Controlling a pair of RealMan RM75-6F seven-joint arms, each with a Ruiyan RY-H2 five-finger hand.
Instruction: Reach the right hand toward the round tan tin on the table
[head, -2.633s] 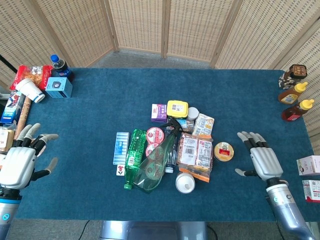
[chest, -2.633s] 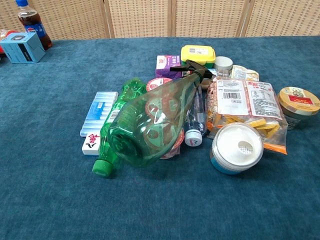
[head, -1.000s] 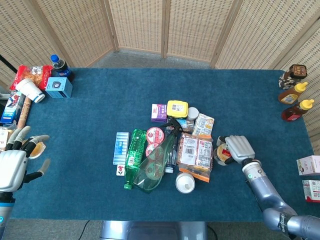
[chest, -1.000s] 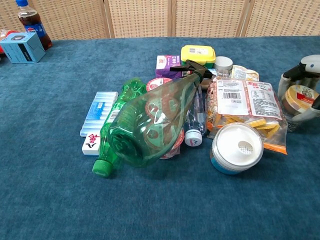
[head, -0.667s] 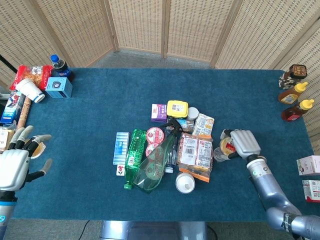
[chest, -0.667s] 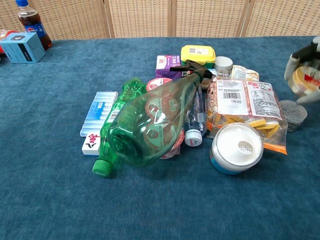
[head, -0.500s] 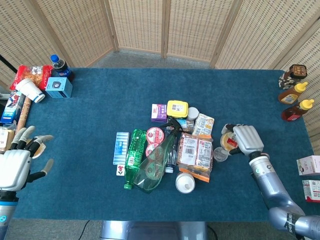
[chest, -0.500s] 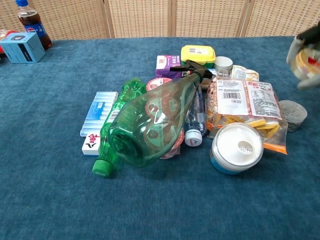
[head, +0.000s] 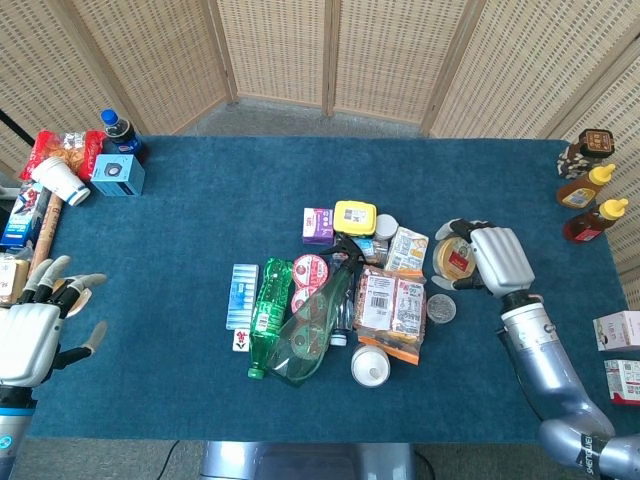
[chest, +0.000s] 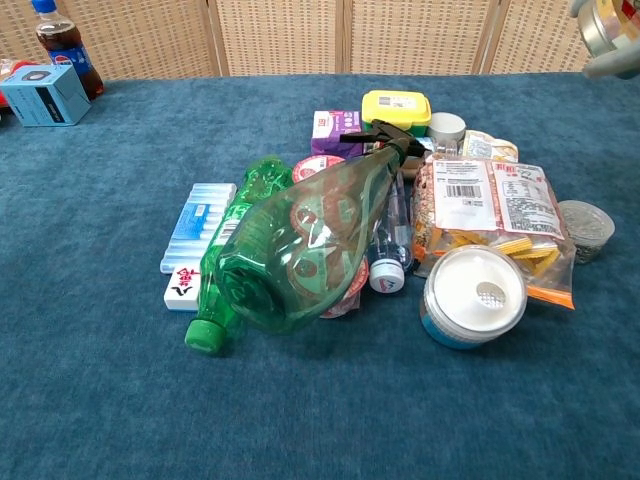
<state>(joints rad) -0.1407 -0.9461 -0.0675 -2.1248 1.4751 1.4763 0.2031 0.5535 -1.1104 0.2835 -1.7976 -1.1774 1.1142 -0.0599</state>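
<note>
The round tan tin with a red label is held up off the table by my right hand, whose fingers wrap round its rim. In the chest view the same hand and the tin show only partly at the top right corner. The tin hangs to the right of the pile of goods, above the blue cloth. My left hand hovers at the table's left edge with fingers spread and nothing in it.
A small silver round dish lies on the cloth below the tin. The pile holds a green bottle, a green spray bottle, a snack bag and a white-lidded tub. Sauce bottles stand at the far right.
My right hand reached left to the tin, closed round it and lifted it up and away from the table. The silver dish came into sight where the tin stood. The left hand barely moved.
</note>
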